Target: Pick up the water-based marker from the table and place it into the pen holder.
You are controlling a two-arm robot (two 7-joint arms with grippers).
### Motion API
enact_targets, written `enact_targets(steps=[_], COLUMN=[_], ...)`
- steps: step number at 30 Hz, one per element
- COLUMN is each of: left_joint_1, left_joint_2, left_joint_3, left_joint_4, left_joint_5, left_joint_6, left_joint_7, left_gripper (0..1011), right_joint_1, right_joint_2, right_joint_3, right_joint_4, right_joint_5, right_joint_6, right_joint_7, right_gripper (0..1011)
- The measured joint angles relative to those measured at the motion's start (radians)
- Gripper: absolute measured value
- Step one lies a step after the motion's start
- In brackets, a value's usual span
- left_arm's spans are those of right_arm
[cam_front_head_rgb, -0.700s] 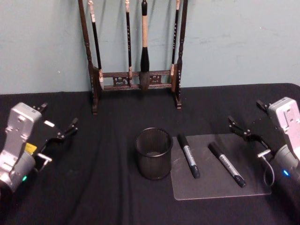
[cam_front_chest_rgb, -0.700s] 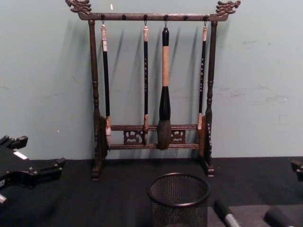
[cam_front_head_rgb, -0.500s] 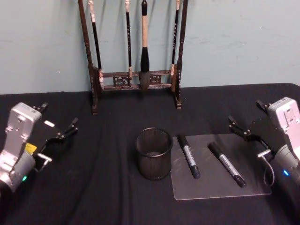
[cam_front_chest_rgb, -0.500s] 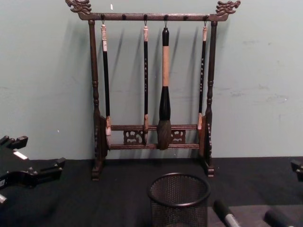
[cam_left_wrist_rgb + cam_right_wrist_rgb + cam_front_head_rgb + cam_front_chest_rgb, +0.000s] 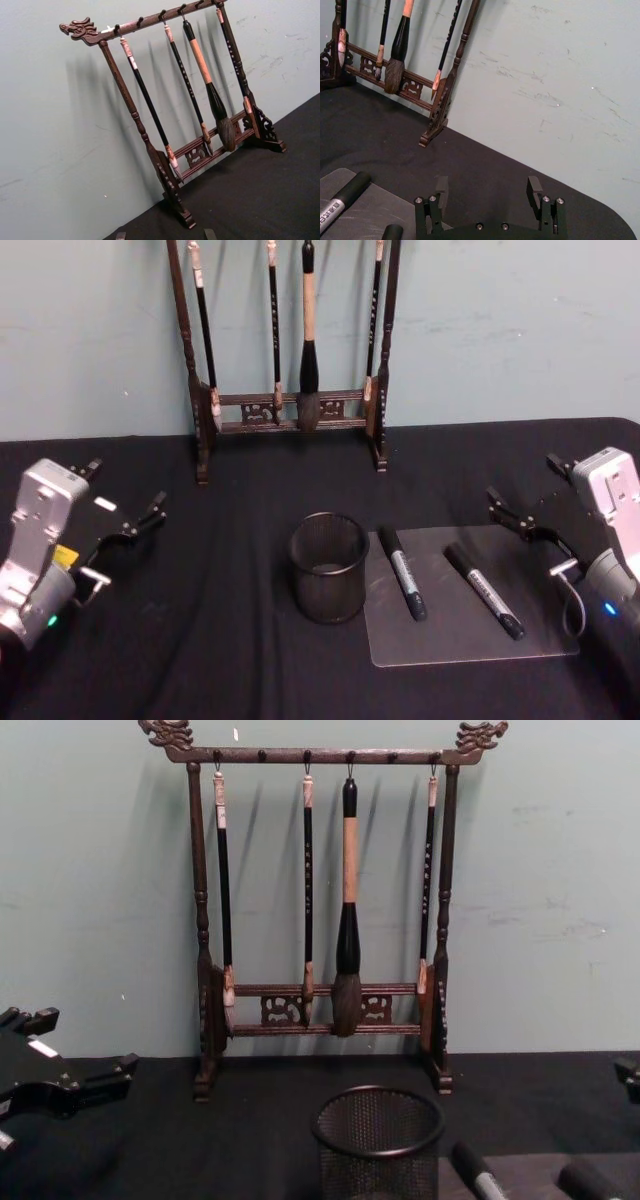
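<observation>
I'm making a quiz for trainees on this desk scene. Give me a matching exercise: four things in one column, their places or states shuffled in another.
1 pen holder
2 brush rack
3 markers
4 left tool

A lying on the clear mat
B open, at the left of the table
C at the back, by the wall
D upright, just left of the mat

Pairs: 1-D, 2-C, 3-A, 4-B.

left gripper point(image 5: 125, 492) and right gripper point(image 5: 528, 492) hover at either side, fingers apparently spread.
</observation>
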Motion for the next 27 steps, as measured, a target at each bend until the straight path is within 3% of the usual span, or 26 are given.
enact_targets(steps=[9, 15, 16, 18, 21, 23, 27], left_joint_1=[0.0, 0.0, 0.0, 0.0, 0.0, 0.0, 0.0], left_joint_2=[0.0, 0.0, 0.0, 0.0, 0.0, 0.0, 0.0], left_joint_3=[0.0, 0.0, 0.0, 0.0, 0.0, 0.0, 0.0], left_joint_4=[0.0, 0.0, 0.0, 0.0, 0.0, 0.0, 0.0], left_joint_5=[0.0, 0.0, 0.0, 0.0, 0.0, 0.0, 0.0], left_joint_6=[0.0, 0.0, 0.0, 0.0, 0.0, 0.0, 0.0], left_joint_7=[0.0, 0.0, 0.0, 0.0, 0.0, 0.0, 0.0], left_gripper=[1009, 1009, 1009, 1009, 1009, 1009, 1009], right_joint_1=[-0.008, -0.029, -0.04, -0.044, -0.054, -0.055, -0.056], right_joint_2=[-0.002, -0.003, -0.002, -0.002, -0.005, -0.007, -0.019], right_joint_3=[0.008, 0.03, 0.041, 0.046, 0.063, 0.065, 0.073], right_joint_4=[-0.014, -0.064, -0.095, -0.11, -0.154, -0.158, -0.17], right_joint_5=[-0.004, 0.009, 0.032, 0.046, 0.086, 0.09, 0.111], right_joint_6=[0.007, 0.06, 0.118, 0.151, 0.273, 0.288, 0.381], right_joint_7=[0.003, 0.015, 0.035, 0.046, 0.075, 0.078, 0.098], right_gripper=[1002, 1002, 1002, 1002, 1002, 1002, 1002])
